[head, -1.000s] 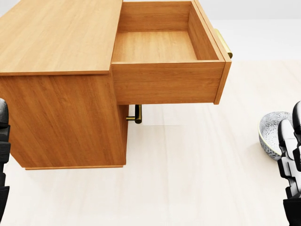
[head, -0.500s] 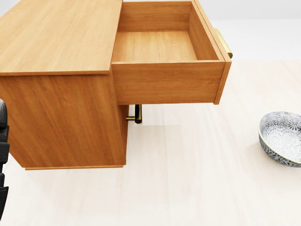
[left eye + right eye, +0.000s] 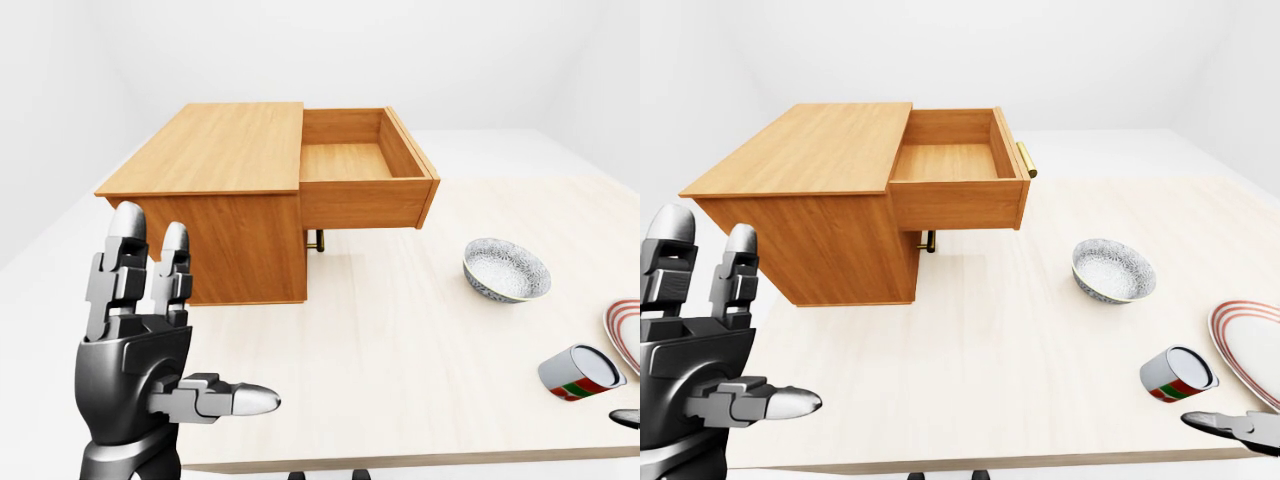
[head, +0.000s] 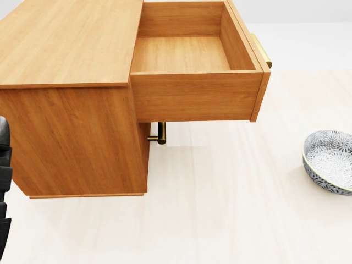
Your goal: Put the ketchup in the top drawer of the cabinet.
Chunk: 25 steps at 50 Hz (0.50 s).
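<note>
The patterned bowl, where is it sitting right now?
The patterned bowl sits on the table at the right-eye view's right, between the open drawer and the tipped can.

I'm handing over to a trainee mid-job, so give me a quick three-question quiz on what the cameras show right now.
1. True or false: the top drawer of the cabinet is pulled open and holds nothing.
2. In the right-eye view, what lies on its side between the patterned bowl and the striped plate? A) can B) fork C) sponge
3. Fill in: the left robot hand is raised with its fingers ____.

Key: 1 true. 2 A, the red and green can. 3 open; it holds nothing.
</note>
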Motion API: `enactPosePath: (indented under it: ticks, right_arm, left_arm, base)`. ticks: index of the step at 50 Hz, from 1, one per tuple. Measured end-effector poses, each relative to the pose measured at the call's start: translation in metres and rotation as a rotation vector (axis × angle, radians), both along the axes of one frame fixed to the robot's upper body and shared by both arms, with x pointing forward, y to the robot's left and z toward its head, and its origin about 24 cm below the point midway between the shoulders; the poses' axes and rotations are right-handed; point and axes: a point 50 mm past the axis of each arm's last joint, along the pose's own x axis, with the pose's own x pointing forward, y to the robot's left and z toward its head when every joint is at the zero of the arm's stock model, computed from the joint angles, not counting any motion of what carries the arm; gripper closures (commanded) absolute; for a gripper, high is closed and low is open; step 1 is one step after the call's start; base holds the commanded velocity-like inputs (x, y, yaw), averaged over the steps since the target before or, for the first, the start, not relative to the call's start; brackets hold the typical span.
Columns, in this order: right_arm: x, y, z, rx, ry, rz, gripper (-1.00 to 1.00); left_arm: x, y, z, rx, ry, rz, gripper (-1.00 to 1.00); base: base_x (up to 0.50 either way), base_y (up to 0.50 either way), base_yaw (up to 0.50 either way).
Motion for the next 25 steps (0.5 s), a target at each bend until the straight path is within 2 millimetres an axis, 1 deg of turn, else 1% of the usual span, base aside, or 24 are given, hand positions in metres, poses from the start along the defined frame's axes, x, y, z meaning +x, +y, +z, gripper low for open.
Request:
enactPosePath:
  ticks: [9, 25]
  right_arm:
    - [-0.002, -0.016, -0.014, 0.047, 0.058, -0.058, -1.00]
    - [0.011, -0.031, -0.036, 0.125, 0.144, -0.057, -1.00]
  left_arm:
    - [0.000, 0.000, 0.000, 0.000, 0.002, -0.001, -1.00]
    - [0.001, -0.001, -0.002, 0.002, 0.012, -0.004, -1.00]
  base:
    - [0.00, 0.00, 0.00]
    - [0.00, 0.00, 0.00]
